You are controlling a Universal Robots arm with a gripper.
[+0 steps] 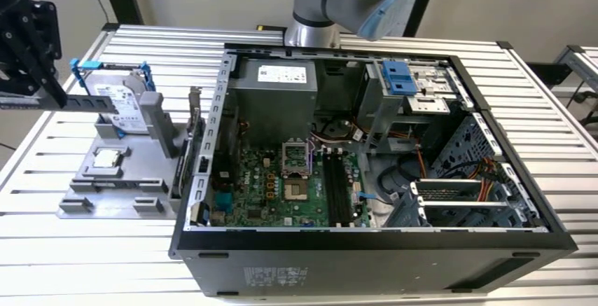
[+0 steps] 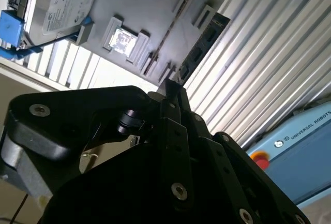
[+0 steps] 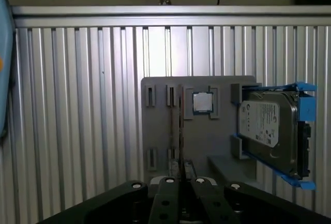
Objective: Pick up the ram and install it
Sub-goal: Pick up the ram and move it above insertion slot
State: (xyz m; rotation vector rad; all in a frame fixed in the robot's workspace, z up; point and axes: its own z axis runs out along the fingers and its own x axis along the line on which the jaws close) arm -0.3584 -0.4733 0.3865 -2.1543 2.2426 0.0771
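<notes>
Tool (image 2: 173,87) nearest my wrist cameras, clenched on the ram (image 2: 203,46); stick held above grey fixture (image 1: 117,195), at the exterior view's left of the open computer case (image 1: 374,241).

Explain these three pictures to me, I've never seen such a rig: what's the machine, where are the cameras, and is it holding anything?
It is one robot arm with a gripper. The exterior view looks down on a slatted table with an open PC case. On that view's left, a grey holder carries a hard drive and a processor. Both wrist views come from cameras on the arm, looking past the gripper. The gripper is shut on the ram, near the holder.
</notes>
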